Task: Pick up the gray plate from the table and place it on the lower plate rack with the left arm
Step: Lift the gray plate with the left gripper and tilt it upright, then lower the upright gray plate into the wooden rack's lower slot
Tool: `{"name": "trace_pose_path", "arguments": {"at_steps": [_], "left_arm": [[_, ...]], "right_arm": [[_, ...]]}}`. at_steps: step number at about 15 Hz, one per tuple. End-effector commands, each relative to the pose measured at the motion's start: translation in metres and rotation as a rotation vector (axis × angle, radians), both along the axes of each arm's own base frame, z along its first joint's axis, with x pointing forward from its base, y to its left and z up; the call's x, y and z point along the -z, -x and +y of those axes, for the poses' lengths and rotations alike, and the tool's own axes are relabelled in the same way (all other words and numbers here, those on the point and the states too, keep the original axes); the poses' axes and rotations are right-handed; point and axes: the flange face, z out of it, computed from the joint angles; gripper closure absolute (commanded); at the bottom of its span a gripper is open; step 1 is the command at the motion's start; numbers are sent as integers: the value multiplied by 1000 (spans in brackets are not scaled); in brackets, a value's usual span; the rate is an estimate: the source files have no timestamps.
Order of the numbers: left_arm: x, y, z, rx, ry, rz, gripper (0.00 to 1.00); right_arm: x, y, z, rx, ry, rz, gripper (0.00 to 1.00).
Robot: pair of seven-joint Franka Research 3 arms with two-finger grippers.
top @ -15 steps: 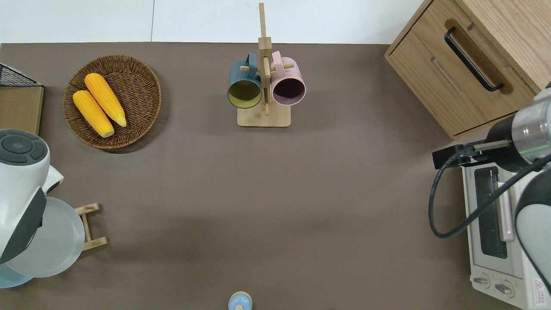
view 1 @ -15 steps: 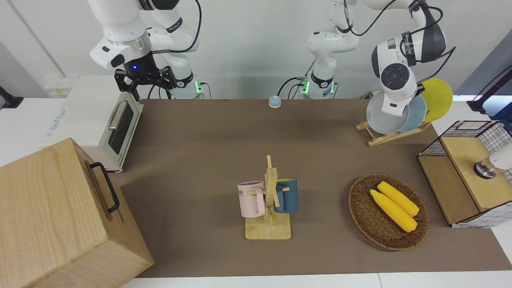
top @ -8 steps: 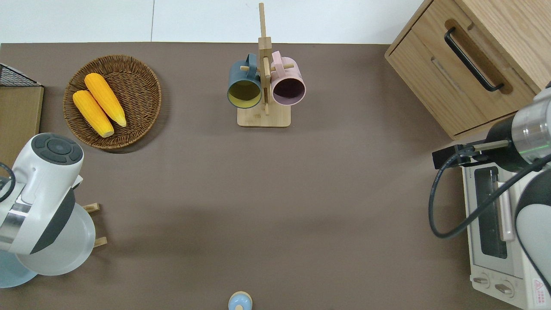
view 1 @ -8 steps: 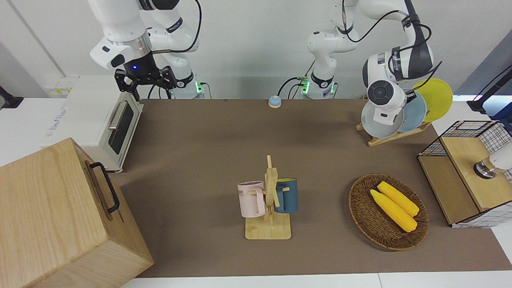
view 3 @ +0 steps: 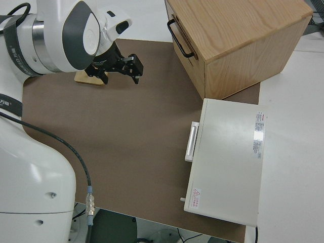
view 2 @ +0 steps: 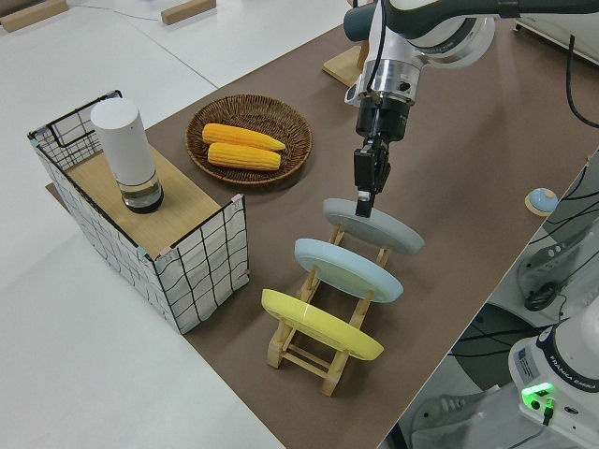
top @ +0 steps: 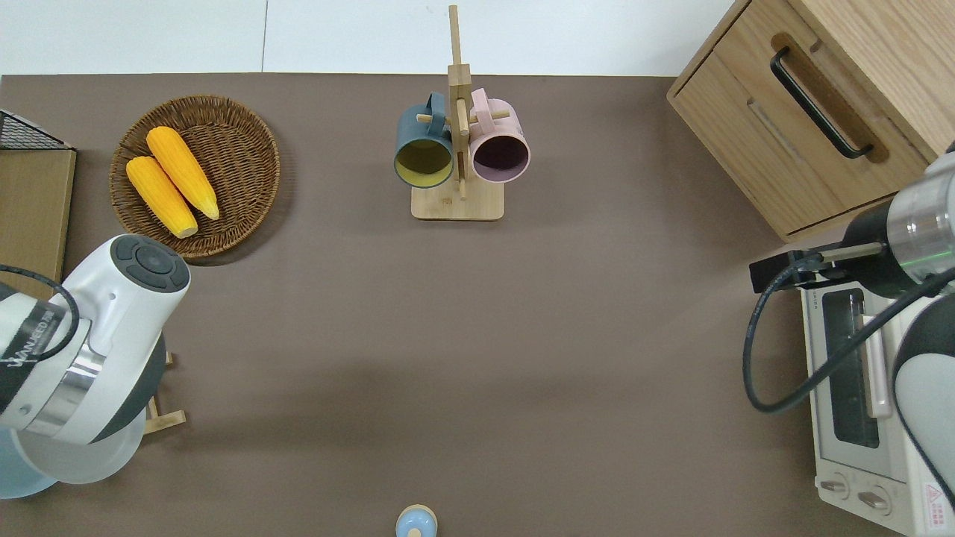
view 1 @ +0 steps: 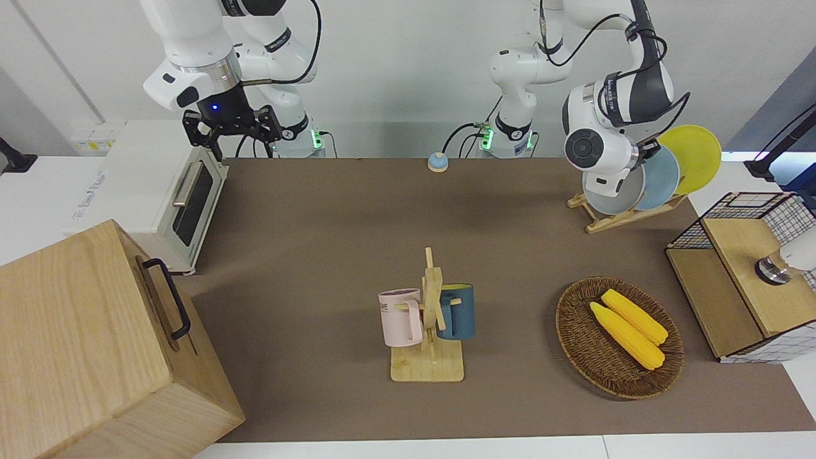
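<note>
Gripping with the left claw (view 2: 364, 200): fingers closed on the upper rim of the gray plate (view 2: 379, 231), wrist tilted well away from straight down.

Directly under the claw, seated the gray plate in the lowest slot of the rack (view 2: 301, 353), tilted, leaning toward the blue plate (view 2: 347, 268). Can be seen touching the rack's pegs; cannot tell how deep in the slot.

Just beside the claw, toward the left arm's end of the worktop (view 1: 319, 223), holds the blue plate in the next slot up, then a yellow plate (view 2: 320, 325) in the highest slot, all three leaning the same way, none touching.

Farther from the robots than the claw, found a wicker basket (view 1: 574, 347) with two corn cobs (view 1: 628, 328) lying side by side in it. Beside the basket, toward the left arm's end, seen a wire crate (view 2: 198, 273) with a white cylinder (view 2: 124, 148) standing on its wooden top.

Well apart from the claw, toward the worktop's middle and farther out, noted a mug stand (view 1: 427, 368) with a pink and a dark blue mug hung on it.

Parked the right claw (view 1: 237, 137), fingers spread.
</note>
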Motion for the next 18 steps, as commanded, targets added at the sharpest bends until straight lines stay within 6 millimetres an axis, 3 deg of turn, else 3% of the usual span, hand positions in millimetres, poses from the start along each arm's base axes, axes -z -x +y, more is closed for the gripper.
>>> {"name": "trace_pose_path", "arguments": {"at_steps": [1, 8, 18], "left_arm": [[-2, 4, -9, -9, -77, -31, 1000], [23, 4, -9, -54, -105, -51, 1000], [43, 1, -23, -116, -29, -119, 1000]], "right_arm": [[-4, 2, -1, 14, 2, 4, 17], [-5, 2, -1, 14, 2, 1, 17], [-4, 2, -1, 14, 2, 4, 17]]}}
